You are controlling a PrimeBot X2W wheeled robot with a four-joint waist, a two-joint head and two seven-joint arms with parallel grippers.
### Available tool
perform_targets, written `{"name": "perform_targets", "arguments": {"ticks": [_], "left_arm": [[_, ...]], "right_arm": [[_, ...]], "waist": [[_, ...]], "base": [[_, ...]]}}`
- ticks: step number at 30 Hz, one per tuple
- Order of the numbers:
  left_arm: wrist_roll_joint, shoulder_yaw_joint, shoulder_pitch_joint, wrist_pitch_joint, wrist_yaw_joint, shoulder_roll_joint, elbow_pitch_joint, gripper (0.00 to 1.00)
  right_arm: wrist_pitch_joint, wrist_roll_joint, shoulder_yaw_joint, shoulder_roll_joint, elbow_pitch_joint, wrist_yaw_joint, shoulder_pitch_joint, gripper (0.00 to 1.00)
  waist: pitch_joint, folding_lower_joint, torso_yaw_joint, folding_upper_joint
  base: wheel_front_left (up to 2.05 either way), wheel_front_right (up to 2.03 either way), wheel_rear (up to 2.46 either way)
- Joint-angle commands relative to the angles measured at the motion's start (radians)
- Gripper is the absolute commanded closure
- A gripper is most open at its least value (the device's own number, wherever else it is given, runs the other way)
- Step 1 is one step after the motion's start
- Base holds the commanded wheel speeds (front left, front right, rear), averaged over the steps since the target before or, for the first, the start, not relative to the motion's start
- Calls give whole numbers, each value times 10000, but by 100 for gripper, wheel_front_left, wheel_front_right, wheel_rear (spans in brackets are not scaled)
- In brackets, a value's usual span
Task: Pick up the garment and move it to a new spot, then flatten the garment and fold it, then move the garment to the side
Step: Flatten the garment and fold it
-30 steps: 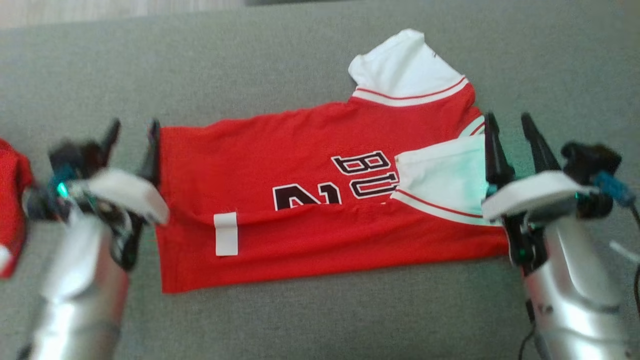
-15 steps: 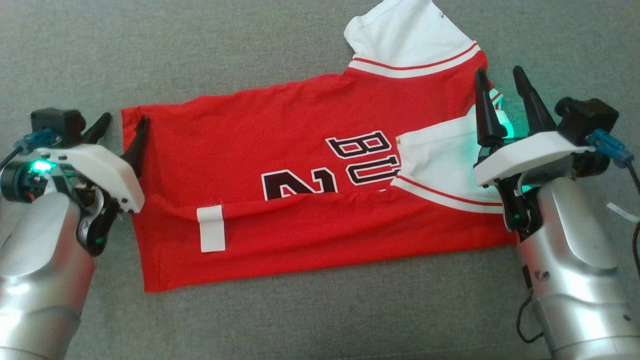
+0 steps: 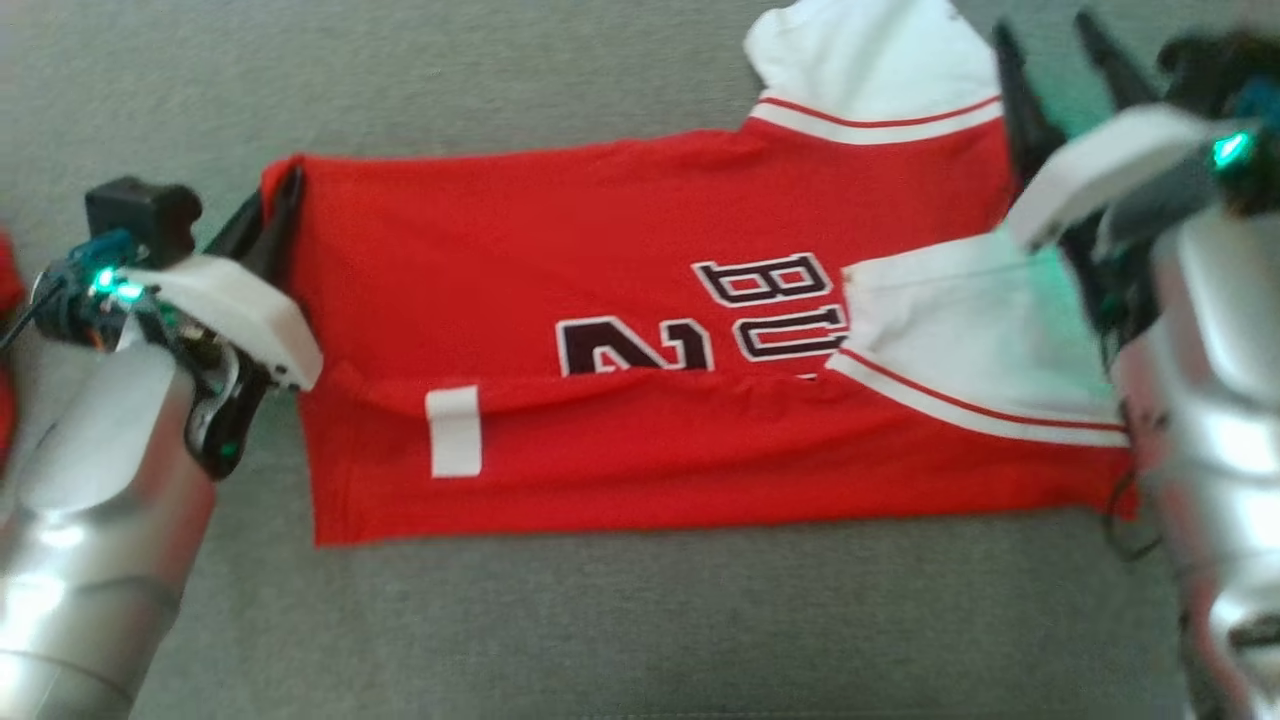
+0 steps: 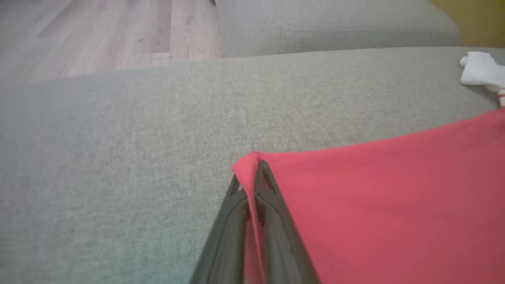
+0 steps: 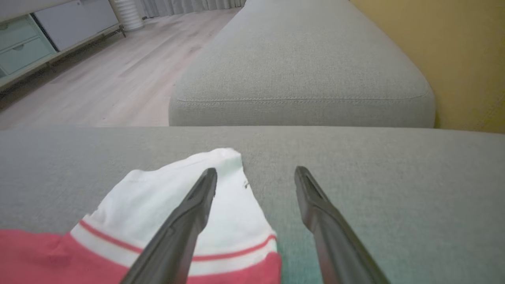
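The red garment (image 3: 650,330) with white sleeves lies flat across the frame's middle, lower edge folded up.

I count one jersey (image 3: 650,300), red. On it are two white sleeves, a far sleeve (image 3: 870,60) at its back edge and a folded sleeve (image 3: 960,330) lying on its chest. There is one white label (image 3: 453,430) on its near fold, and two black letters (image 3: 775,300) and one digit (image 3: 635,350). I have two grippers, my left gripper (image 3: 270,205) at the jersey's corner and my right gripper (image 3: 1050,50) by the far sleeve. That makes four fingers (image 5: 189,221) in all. One other red cloth (image 3: 6,285) lies left of the jersey. There are two grey cushions, one cushion (image 3: 600,620) under the jersey and a second cushion (image 5: 303,71) beyond it.
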Motion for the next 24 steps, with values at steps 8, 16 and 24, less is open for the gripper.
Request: {"name": "perform_targets", "arguments": {"ticks": [8,16,24], "left_arm": [[292,-265,-1242,-947,18,-267,-208,100],[30,-1011,-1759,-1419,18,-976,62,100],[-471,-1664,-2067,-1822,18,-1146,468,100]], "right_arm": [[1852,-648,413,-617,1332,-7,-1983,0],[2310,-1443,26,-971,2630,-7,-2963,0],[2685,-2002,-24,-1010,3528,-7,-3408,100]], "waist": [[398,-1,1360,0],[733,-1,2185,0],[877,-1,2409,0]], "base": [[0,0,0],[0,0,0],[0,0,0]]}}
